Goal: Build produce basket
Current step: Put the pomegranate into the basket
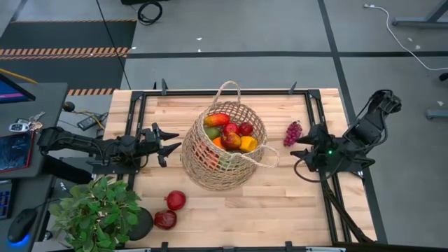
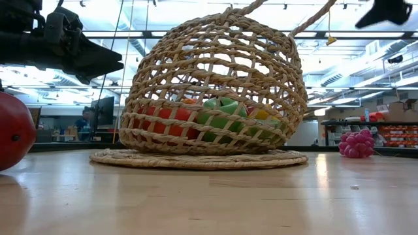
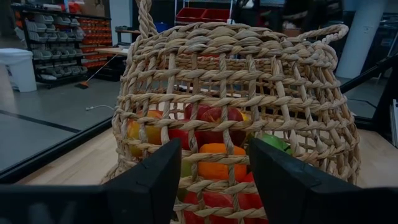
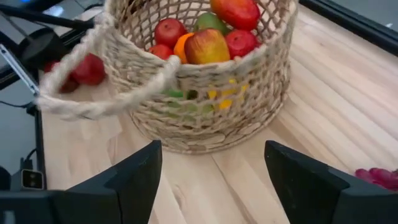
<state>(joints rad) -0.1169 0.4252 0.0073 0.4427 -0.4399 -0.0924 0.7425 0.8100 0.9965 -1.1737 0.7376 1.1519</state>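
Observation:
The tan wicker basket [image 1: 222, 166] stands on its base mid-table and holds several red, orange, yellow and green pieces of produce [image 1: 231, 133]. A purple grape bunch [image 1: 292, 133] lies on the table to its right. Two red fruits [image 1: 171, 208] lie near the front edge. My left gripper [image 1: 171, 143] is open and level, just left of the basket wall [image 3: 205, 93]; I see no touch. My right gripper [image 1: 299, 145] hangs open right of the basket, tilted down toward it [image 4: 199, 93], with nothing between its fingers.
A leafy potted plant [image 1: 98, 213] stands at the front left corner. One loop handle [image 4: 93, 81] droops over the basket's right side, toward my right gripper; the other [image 1: 229, 89] stands up at the far side. Bare wood lies in front of the basket.

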